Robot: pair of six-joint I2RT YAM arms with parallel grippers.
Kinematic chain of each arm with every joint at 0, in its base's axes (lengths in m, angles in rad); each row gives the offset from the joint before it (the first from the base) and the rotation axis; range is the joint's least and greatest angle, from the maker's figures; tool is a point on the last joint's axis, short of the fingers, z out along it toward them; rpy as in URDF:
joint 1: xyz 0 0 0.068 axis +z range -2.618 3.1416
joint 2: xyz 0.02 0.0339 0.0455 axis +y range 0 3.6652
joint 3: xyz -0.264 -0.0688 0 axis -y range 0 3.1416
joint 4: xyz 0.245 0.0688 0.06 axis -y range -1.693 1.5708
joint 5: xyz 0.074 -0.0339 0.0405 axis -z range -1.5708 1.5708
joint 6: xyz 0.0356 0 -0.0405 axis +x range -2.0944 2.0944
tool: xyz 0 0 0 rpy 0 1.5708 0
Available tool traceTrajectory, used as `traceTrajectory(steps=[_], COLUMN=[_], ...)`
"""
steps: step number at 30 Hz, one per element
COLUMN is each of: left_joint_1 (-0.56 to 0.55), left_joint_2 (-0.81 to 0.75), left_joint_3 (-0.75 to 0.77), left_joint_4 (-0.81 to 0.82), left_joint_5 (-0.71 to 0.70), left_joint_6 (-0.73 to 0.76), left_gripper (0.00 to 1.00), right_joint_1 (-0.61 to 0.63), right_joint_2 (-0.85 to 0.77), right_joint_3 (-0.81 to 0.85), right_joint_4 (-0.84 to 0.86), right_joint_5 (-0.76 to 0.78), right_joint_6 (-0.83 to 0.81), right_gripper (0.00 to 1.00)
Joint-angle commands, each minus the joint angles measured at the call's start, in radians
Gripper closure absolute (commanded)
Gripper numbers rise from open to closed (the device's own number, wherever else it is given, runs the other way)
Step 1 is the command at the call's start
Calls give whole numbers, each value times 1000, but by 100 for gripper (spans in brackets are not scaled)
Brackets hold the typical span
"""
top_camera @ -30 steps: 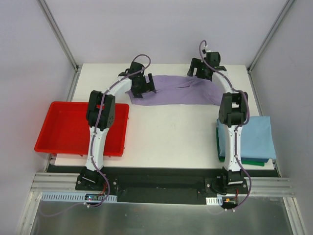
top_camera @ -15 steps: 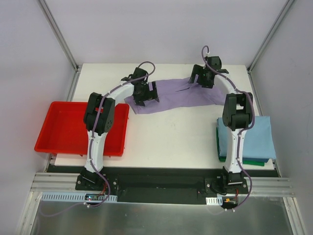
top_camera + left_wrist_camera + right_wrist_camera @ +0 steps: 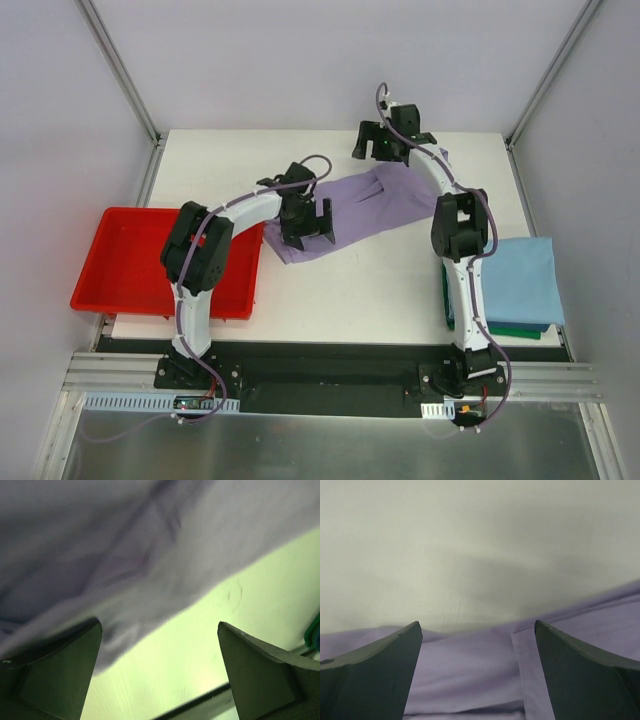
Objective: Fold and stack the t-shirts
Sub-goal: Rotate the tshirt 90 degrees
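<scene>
Lavender t-shirt (image 3: 380, 200) nearer now, corner behind left pincer (image 3: 306, 228)

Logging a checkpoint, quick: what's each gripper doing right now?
Left gripper: open, fingers wide apart at the lavender t-shirt.
Right gripper: open, gripping nothing.

A lab test cell (white panels (image 3: 330, 60), aluminium frame (image 3: 120, 70)).

Red tray (image 3: 130, 265) on left edge of white table (image 3: 350, 290), partly overhanging; grey walls (image 3: 320, 60) around.
</scene>
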Motion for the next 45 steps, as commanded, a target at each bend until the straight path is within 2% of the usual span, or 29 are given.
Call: traceTrajectory(steps=[1, 7, 10, 13, 16, 20, 26, 31, 33, 34, 37, 39, 43, 45], left_joint_1=[-85, -144, -141, -103, -38, 38, 36, -55, -125, -165, -242, -256, -261, -257], left_joint_2=[-109, -240, -269, -194, -44, 100, 134, 76, 29, 12, -33, -60, -100, -134], left_joint_3=[-63, -68, -48, 27, 134, 217, 156, 4, -48, -60, -28, 18, 122, 119], left_joint_4=[-66, -68, -63, -62, -59, -60, -59, -25, 18, 38, 82, 87, 104, 104], left_joint_5=[86, 90, -15, -26, 26, 84, 89, 217, 280, 311, 339, 321, 368, 319], left_joint_6=[-24, 51, 83, 112, 126, 121, 118, 28, -24, -44, -89, -90, -40, -15], left_gripper=[1, 1, 1, 1, 1, 1, 1, 1, 1, 1, 1, 1, 1, 1], right_joint_1=[0, -12, -26, -40, -52, -77, -97, -109, -110, -110, -110, -107, -91, -86], right_joint_2=[-205, -533, -619, -621, -573, -472, -261, 34, 138, 173, 178, 162, 29, -117], right_joint_3=[-140, -553, -696, -773, -779, -704, -482, -33, 185, 229, 205, 229, 251, 157], right_joint_4=[-46, -84, -118, -123, -118, -121, -192, -345, -353, -307, -81, -2, -20, -110], right_joint_5=[32, 204, 233, 192, 167, 140, 114, -38, -70, -92, -165, -205, -299, -223], right_joint_6=[-44, -6, 75, 120, 135, 131, 91, 119, 126, 138, 204, 220, 111, 39], right_gripper=[4, 4, 4, 4, 4, 4, 4, 4, 4, 4, 4, 4, 4, 4])
